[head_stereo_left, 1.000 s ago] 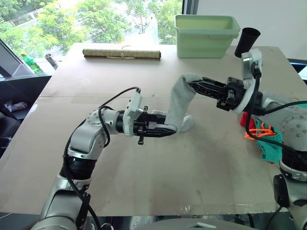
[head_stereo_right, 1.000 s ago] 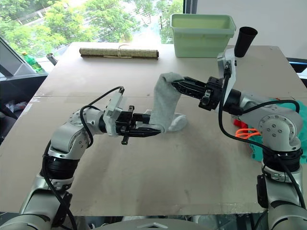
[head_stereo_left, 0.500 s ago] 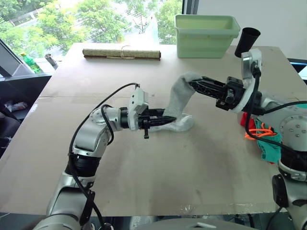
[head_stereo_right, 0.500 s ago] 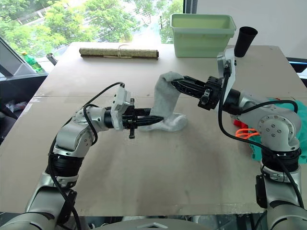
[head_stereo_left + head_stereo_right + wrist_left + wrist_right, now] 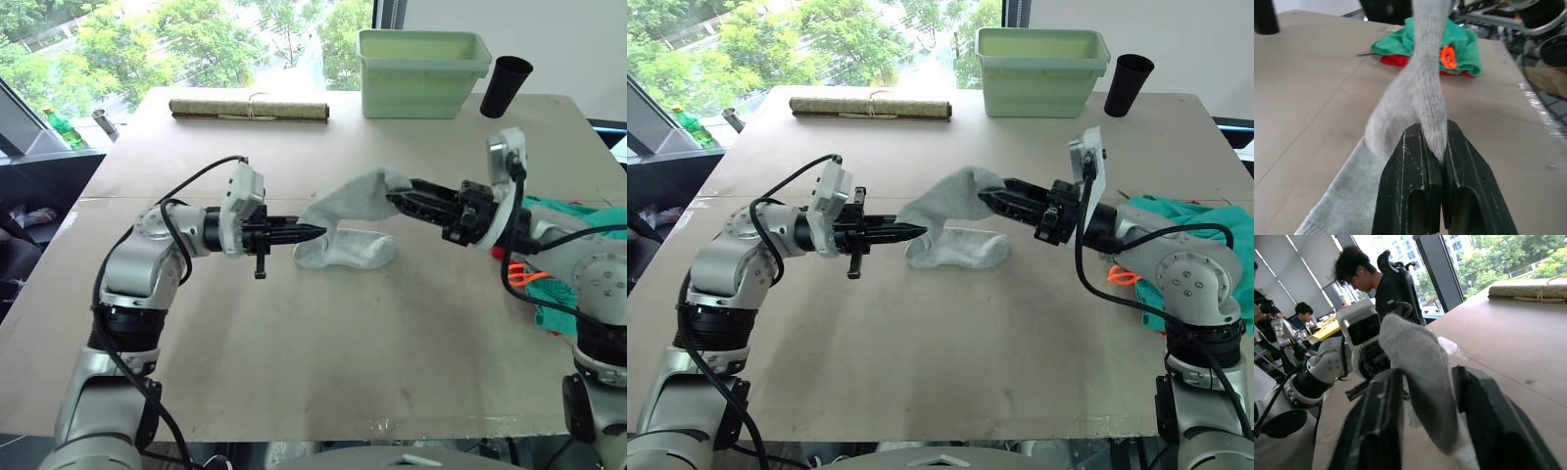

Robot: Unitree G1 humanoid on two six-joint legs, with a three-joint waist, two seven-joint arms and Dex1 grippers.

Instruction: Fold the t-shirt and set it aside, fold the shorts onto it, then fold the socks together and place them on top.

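Upper grey sock [image 5: 355, 190] spanned between both grippers, over second sock [image 5: 348, 251] flat on table [image 5: 294, 372]. Left gripper [image 5: 312, 232] pinched cuff end; right gripper [image 5: 400, 198] opening around toe end. Advise: lower evenly, align edges, then release.

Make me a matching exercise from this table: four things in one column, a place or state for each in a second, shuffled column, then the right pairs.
Things:
1. sock
2. black cup
3. rolled mat
4. shorts

Places or states:
A. standing upright beside the pale green tub
B. rumpled at the table's right edge, over the red shirt
C. stretched in the air between the left claw and the right claw
D. lying along the far side of the table, tied at its middle

Pairs: 1-C, 2-A, 3-D, 4-B
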